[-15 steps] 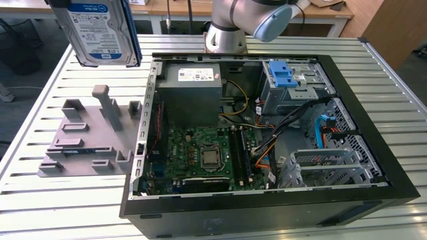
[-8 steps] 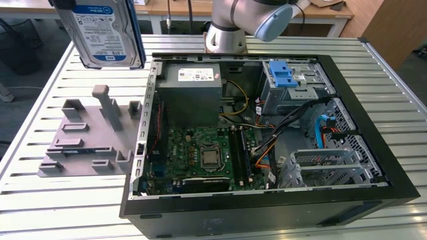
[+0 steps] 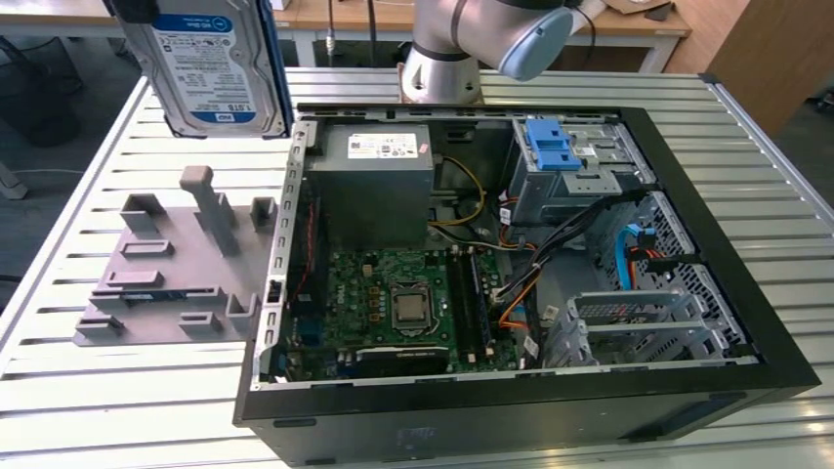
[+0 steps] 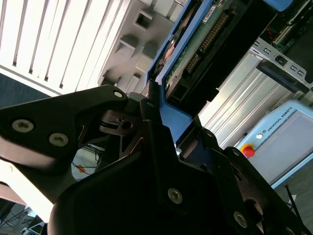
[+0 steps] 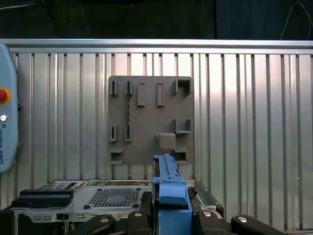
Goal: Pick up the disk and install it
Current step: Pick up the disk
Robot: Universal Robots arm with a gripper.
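The disk (image 3: 209,61) hangs high above the table at the exterior view's left, label side towards the camera, with a blue carrier frame along its edges. It is lifted well clear of the grey holder plate (image 3: 176,264) below it. In the second wrist view my gripper (image 4: 157,113) is shut on the disk's blue frame (image 4: 172,115), and the drive's green circuit board (image 4: 195,46) runs away from the fingers. The first wrist view looks down the blue edge of the disk (image 5: 168,188), with my gripper (image 5: 168,218) clamped on either side of it.
An open computer case (image 3: 729,293) lies on the slatted table, with a grey power supply box (image 3: 378,156), a motherboard (image 3: 404,303) and a drive bay with a blue latch (image 3: 554,147). The arm's base (image 3: 443,68) stands behind the case. A teach pendant (image 5: 7,127) lies on the table.
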